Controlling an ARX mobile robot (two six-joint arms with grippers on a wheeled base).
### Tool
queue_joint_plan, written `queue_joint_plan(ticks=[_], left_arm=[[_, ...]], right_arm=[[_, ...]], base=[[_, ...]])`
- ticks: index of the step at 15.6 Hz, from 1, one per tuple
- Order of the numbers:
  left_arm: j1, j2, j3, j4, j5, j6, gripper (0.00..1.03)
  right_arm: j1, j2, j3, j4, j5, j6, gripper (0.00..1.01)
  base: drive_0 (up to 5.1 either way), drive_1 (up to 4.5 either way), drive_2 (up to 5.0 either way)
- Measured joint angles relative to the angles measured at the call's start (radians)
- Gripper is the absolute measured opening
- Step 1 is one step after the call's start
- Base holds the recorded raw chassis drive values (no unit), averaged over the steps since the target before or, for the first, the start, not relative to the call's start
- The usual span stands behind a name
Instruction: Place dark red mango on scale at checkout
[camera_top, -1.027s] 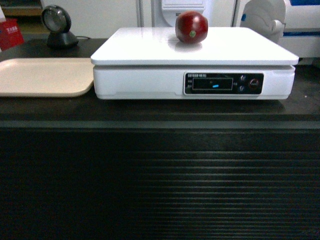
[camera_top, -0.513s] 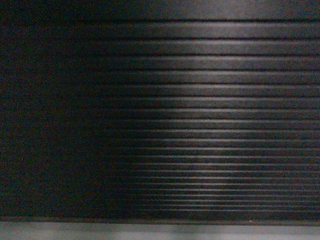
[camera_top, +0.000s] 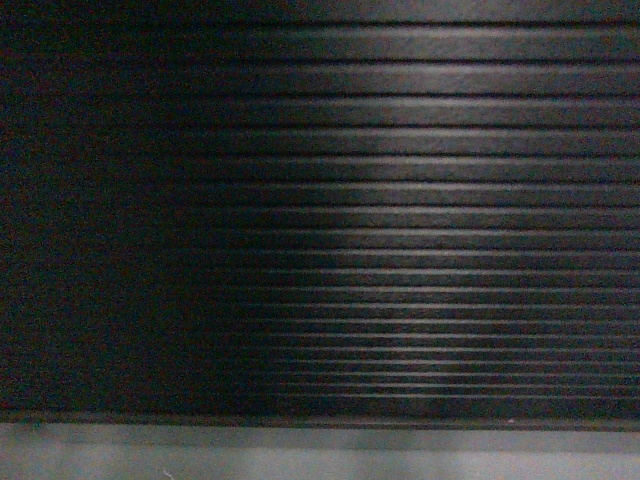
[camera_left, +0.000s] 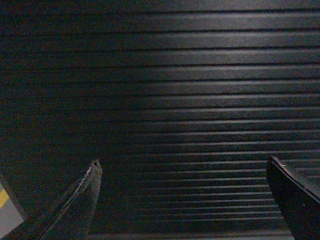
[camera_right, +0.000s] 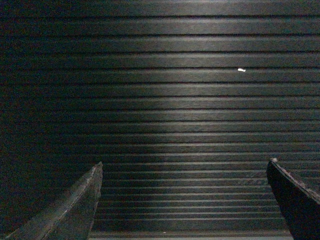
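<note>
All three views face the ribbed black front panel of the checkout (camera_top: 400, 200) at close range. The dark red mango and the scale are out of view. In the left wrist view my left gripper (camera_left: 182, 162) is open, its two dark fingertips (camera_left: 85, 200) spread wide with only the ribbed panel (camera_left: 190, 100) behind them. The right wrist view shows my right gripper (camera_right: 184, 162) open in the same way, fingertips (camera_right: 80, 205) far apart and nothing between them, in front of the panel (camera_right: 175, 100). Neither gripper shows in the head view.
A strip of grey floor (camera_top: 320, 455) runs along the bottom of the head view under the panel's lower edge. A yellow-marked bit of floor (camera_left: 5, 210) shows at the lower left of the left wrist view. A small white speck (camera_right: 241, 70) sits on the panel.
A second ago the head view showed the mango resting on the scale atop the counter; the view has since dropped to the counter's ribbed front, and sank slightly further in the last half second.
</note>
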Motion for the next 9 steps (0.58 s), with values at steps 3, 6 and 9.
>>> queue_joint_plan(ticks=[3, 6, 9], left_arm=[[0.0, 0.0, 0.0, -0.005, 0.001, 0.0, 0.98], [0.0, 0.0, 0.0, -0.003, 0.001, 0.0, 0.98], [0.0, 0.0, 0.0, -0.003, 0.001, 0.0, 0.98]], right_arm=[[0.0, 0.0, 0.0, -0.004, 0.0, 0.0, 0.98], [0.0, 0.0, 0.0, -0.002, 0.001, 0.0, 0.98], [0.0, 0.0, 0.0, -0.002, 0.001, 0.0, 0.98]], base=[[0.0, 0.0, 0.0], [0.0, 0.0, 0.0], [0.0, 0.0, 0.0]])
